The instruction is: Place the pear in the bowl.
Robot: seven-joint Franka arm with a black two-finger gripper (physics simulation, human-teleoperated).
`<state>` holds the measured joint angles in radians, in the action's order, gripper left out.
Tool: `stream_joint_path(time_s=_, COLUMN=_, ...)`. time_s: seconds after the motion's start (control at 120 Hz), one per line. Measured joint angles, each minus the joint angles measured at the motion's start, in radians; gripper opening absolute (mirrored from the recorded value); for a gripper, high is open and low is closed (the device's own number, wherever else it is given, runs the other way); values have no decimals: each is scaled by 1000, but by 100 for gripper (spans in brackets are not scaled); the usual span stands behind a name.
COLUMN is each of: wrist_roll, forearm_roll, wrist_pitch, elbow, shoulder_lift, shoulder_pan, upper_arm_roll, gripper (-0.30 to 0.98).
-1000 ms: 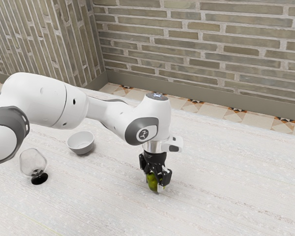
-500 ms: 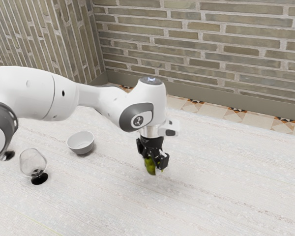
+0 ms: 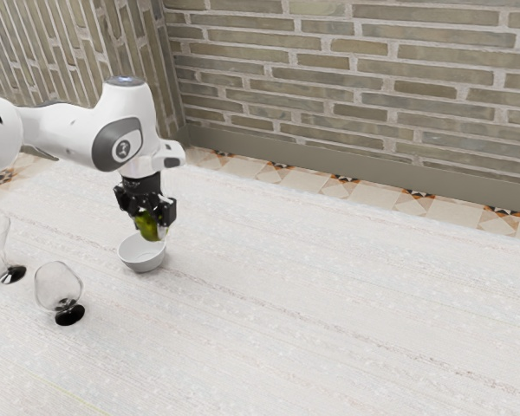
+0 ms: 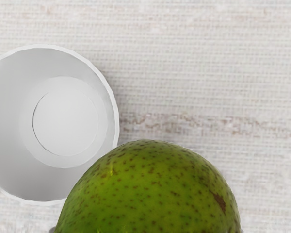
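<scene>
Bright, even light, with a soft, faint shadow on the tabletop beside the bowl

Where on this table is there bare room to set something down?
Free: the broad stretch of table between the bowl and the exterior view's right edge. Crowded: the exterior view's left, where two glasses stand near the bowl and the gripper holds the pear close by.

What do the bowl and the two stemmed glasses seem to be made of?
Bowl: probably ceramic, possibly plastic, with a satin finish; it is smooth, pale and opaque, without sharp highlights.

Stemmed glasses: likely clear, polished glass, as the tabletop shows through their cups. Their feet look glossy black, material uncertain.
</scene>
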<state>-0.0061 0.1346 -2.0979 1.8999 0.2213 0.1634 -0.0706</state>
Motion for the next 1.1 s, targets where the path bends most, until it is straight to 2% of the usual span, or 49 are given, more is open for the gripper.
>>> stream_joint_path(time_s=0.217, wrist_roll=14, forearm_roll=-6, wrist_pitch=1, elbow=28, shoulder_lift=-17, shoulder_pan=88, upper_arm_roll=0, gripper=37)
stream_joint_path(time_s=0.55, wrist_roll=61, forearm_roll=-21, wrist_pitch=-7, elbow=-125, shoulder_lift=138, shoulder_pan=137, upper_arm_roll=-4, gripper=37)
stream_joint_path(time_s=0.708, wrist_roll=81, forearm_roll=-26, wrist_pitch=-8, elbow=-133, shoulder_lift=140, shoulder_pan=136, upper_arm_roll=-6, gripper=53)
stream_joint_path(time_s=0.833, wrist_roll=87, forearm_roll=-44, wrist_pitch=-9, elbow=-128, shoulder_lift=79, shoulder_pan=124, upper_arm_roll=-6, gripper=60)
stream_joint_path(time_s=0.933, wrist_roll=79, forearm_roll=-70, wrist_pitch=7, elbow=-117, shoulder_lift=-59, shoulder_pan=85, upper_arm_roll=-5, gripper=63)
stream_joint_path(time_s=1.025, wrist_roll=60, forearm_roll=-80, wrist_pitch=82, elbow=-119, shoulder_lift=-179, shoulder_pan=43, upper_arm_roll=-5, gripper=65)
stream_joint_path(time_s=1.1, wrist_roll=47, forearm_roll=-84, wrist_pitch=171, elbow=-174, shoulder_lift=-219, shoulder_pan=10, upper_arm_roll=-5, gripper=66)
